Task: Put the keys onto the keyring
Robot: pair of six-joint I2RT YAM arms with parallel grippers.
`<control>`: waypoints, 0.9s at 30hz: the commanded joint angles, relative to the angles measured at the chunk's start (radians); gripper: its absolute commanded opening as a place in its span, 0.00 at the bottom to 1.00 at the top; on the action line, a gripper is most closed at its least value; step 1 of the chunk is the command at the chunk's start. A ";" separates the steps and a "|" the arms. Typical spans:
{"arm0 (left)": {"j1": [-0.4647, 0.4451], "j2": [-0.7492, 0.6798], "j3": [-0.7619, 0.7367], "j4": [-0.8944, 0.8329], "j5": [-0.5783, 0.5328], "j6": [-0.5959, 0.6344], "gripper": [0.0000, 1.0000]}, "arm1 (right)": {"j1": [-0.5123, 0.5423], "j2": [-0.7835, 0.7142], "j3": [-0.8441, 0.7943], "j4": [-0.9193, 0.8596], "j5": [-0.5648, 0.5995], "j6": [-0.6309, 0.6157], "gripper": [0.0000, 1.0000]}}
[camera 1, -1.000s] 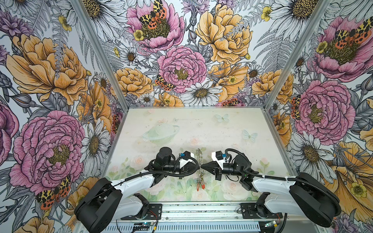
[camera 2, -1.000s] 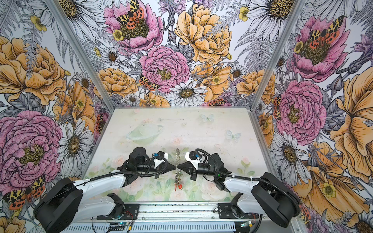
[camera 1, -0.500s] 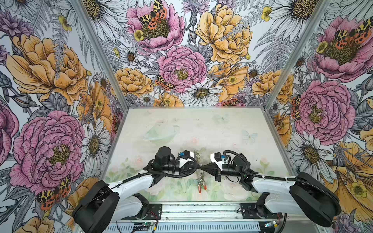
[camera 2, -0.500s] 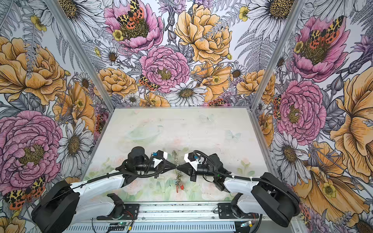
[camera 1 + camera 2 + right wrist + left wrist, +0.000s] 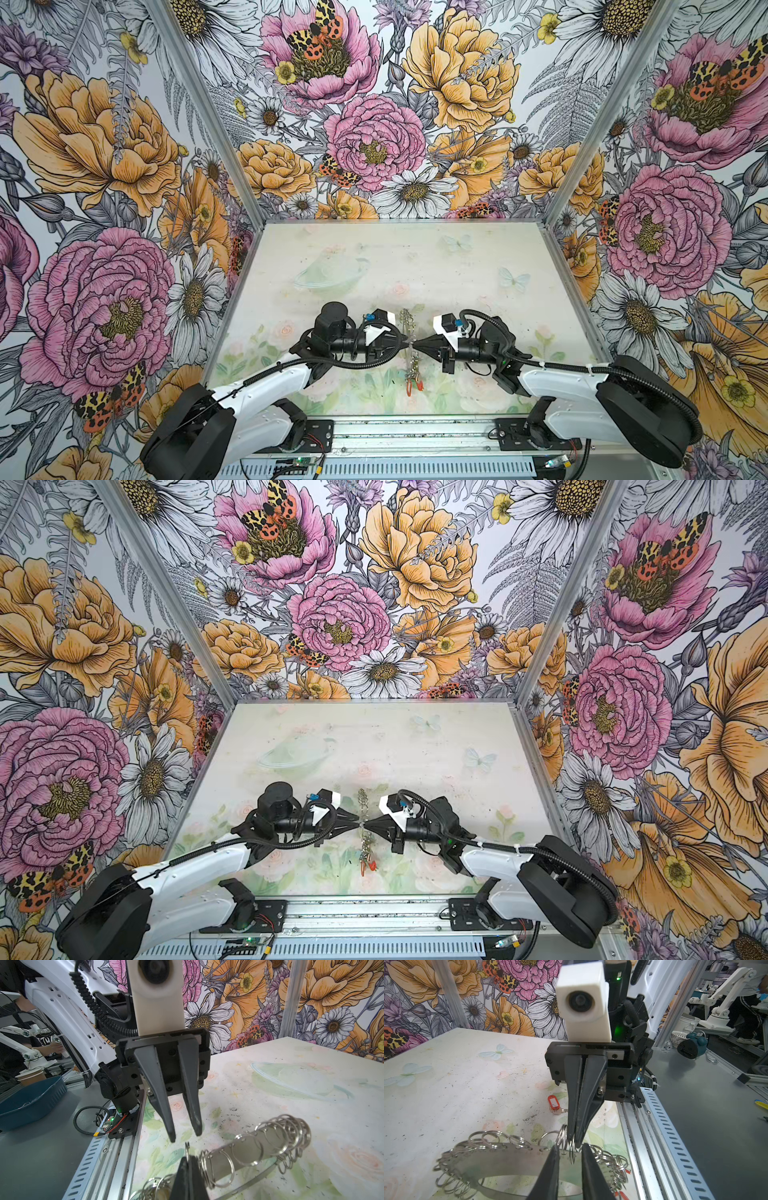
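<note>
Your left gripper (image 5: 185, 1136) stands with its jaws apart and empty, just beside the keyring (image 5: 500, 1158), which appears edge-on from above, between the two arms. The right gripper (image 5: 574, 1144) is closed on the keyring's ringed edge. I judge that the ring is presented and a key must be fetched. The red-tag key (image 5: 554, 1103) lies on the table (image 5: 467, 1084) beyond the right gripper, near the front rail (image 5: 664, 1126). Pass on the far side, where there is more room.
</note>
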 commanded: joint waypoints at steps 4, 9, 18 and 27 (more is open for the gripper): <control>0.005 0.059 0.009 -0.015 0.028 -0.001 0.17 | 0.004 0.000 0.009 0.119 -0.018 0.026 0.00; -0.003 0.075 0.018 -0.015 0.031 -0.001 0.14 | 0.006 -0.005 0.008 0.116 -0.017 0.022 0.00; -0.001 0.056 0.006 0.030 0.039 -0.022 0.15 | 0.012 0.006 0.007 0.122 -0.015 0.018 0.00; 0.007 0.053 0.004 0.038 0.083 -0.040 0.20 | 0.012 0.009 0.005 0.120 -0.007 0.015 0.00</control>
